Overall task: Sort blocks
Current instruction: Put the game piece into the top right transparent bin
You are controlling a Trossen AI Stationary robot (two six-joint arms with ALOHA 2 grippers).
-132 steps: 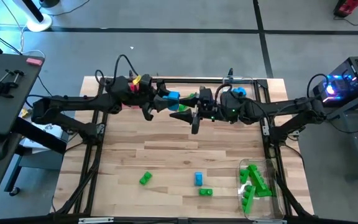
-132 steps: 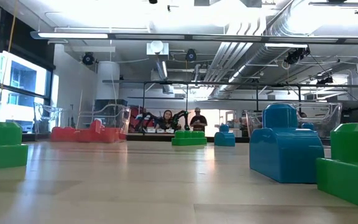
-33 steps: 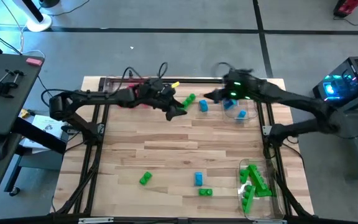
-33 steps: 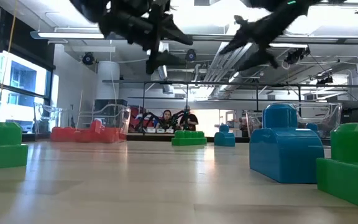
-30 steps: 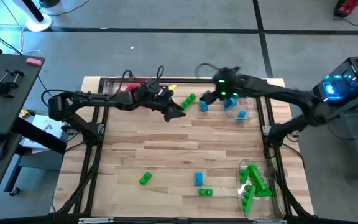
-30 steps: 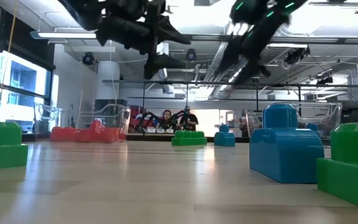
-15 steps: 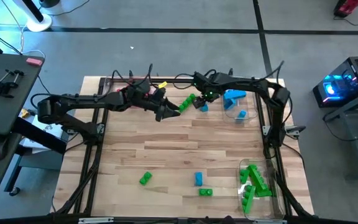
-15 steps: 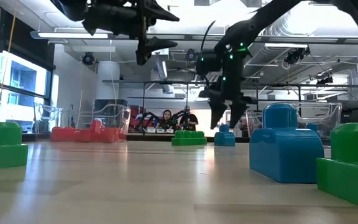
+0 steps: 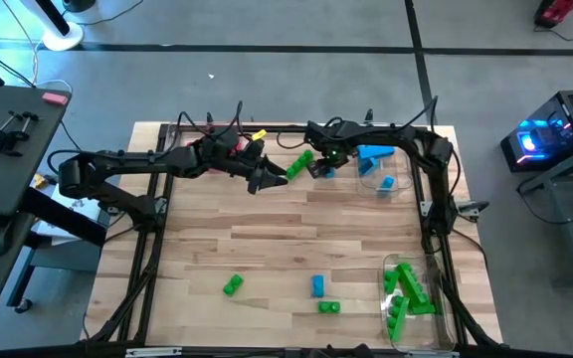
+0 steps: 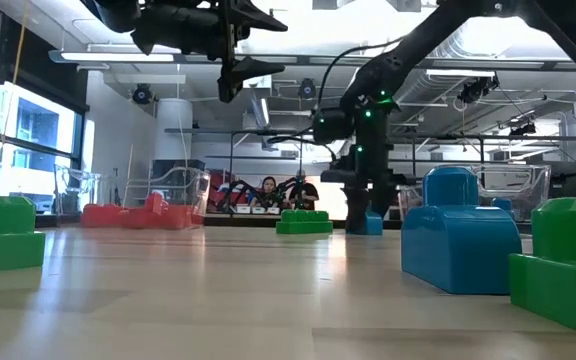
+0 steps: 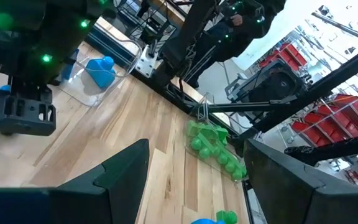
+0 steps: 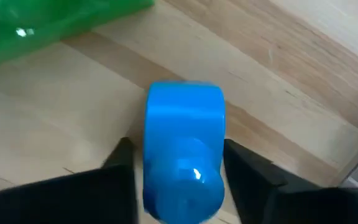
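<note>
The right gripper (image 9: 320, 167) has reached down to the table (image 9: 267, 239) at its far side, and its two dark fingers (image 12: 252, 169) stand open on either side of a small blue block (image 12: 184, 155). The block sits squarely between them, not yet gripped; a gap shows on each side. Just beside this gripper, on the side toward the left arm, lies a green block (image 9: 299, 161). On the gripper's other side, a clear tray (image 9: 402, 179) holds more blue blocks (image 9: 374, 153).

The left gripper (image 9: 268, 179) hangs above the table, near the right one, fingers spread wide and holding nothing.

To do this grasp well, the right gripper should probably close evenly on the blue block's flat sides, low enough to avoid pinching only the rounded stud. It should then lift straight up before swinging toward the tray, so that it does not nudge the green block close by.

Other green and blue blocks lie well apart from both grippers, on the near side of the table.
</note>
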